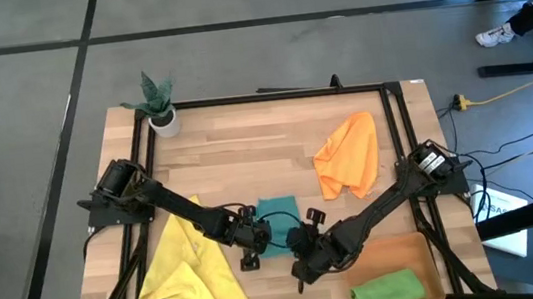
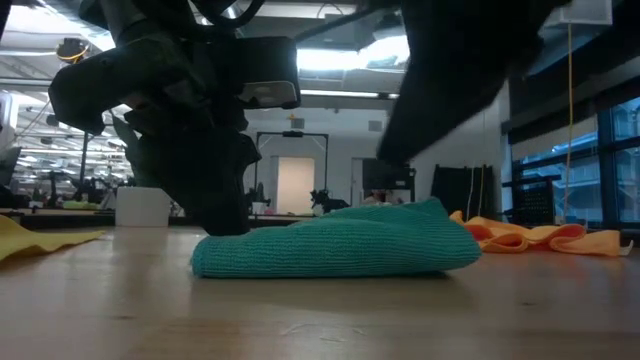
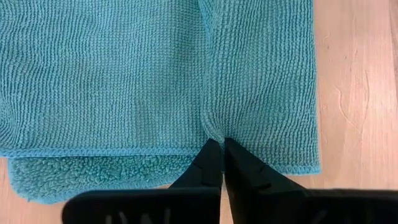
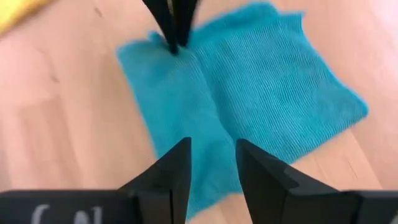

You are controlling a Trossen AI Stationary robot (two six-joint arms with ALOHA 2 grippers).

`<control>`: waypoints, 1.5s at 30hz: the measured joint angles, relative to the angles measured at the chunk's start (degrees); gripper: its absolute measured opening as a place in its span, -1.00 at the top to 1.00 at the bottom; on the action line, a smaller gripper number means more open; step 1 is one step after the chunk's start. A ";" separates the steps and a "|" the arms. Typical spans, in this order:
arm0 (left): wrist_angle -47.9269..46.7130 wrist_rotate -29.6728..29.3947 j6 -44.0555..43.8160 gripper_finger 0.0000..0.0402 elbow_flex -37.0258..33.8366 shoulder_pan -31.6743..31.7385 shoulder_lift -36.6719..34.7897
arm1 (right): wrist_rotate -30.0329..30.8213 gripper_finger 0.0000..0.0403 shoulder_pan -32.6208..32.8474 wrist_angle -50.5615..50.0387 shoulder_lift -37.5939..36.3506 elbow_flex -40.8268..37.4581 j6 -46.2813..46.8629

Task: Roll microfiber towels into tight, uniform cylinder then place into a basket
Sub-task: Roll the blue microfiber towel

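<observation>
Teal towel (image 1: 277, 219) lies folded on the desk (image 1: 246, 147) near the front edge (no readable writing anywhere). Left gripper (image 3: 217, 151), jaws pinched shut on its edge; right gripper (image 4: 211, 162), jaws parted, empty, over its opposite side. Farther right, green towel (image 1: 387, 289) lies in the front part of the basket (image 1: 399, 253).

We note one folded towel (image 1: 278, 214) lying flat at the table's (image 1: 246, 142) front centre, between the left gripper (image 1: 256, 237) and the right gripper (image 1: 297, 241). A second towel (image 1: 192, 269) lies front left, a third (image 1: 348, 155) right of centre. The basket (image 1: 404, 252), front right, holds a rolled towel (image 1: 387, 290). A plant pot (image 1: 164, 121) stands at the rear left corner.
</observation>
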 joint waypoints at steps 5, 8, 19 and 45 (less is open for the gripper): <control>0.00 -0.01 0.00 1.00 0.00 0.00 0.02 | 2.02 0.36 1.08 8.14 -0.02 -1.39 -6.83; 0.00 0.00 -0.02 1.00 -0.02 0.00 0.04 | 1.99 0.36 0.89 15.07 -0.03 -4.90 -11.36; 0.06 0.00 -0.06 1.00 -0.07 0.00 0.04 | -1.45 0.36 -2.02 33.25 -0.03 -17.54 -19.14; 3.15 -3.52 0.76 0.60 -0.22 -1.15 0.26 | -2.96 0.36 -2.33 41.23 -0.16 -23.98 -19.32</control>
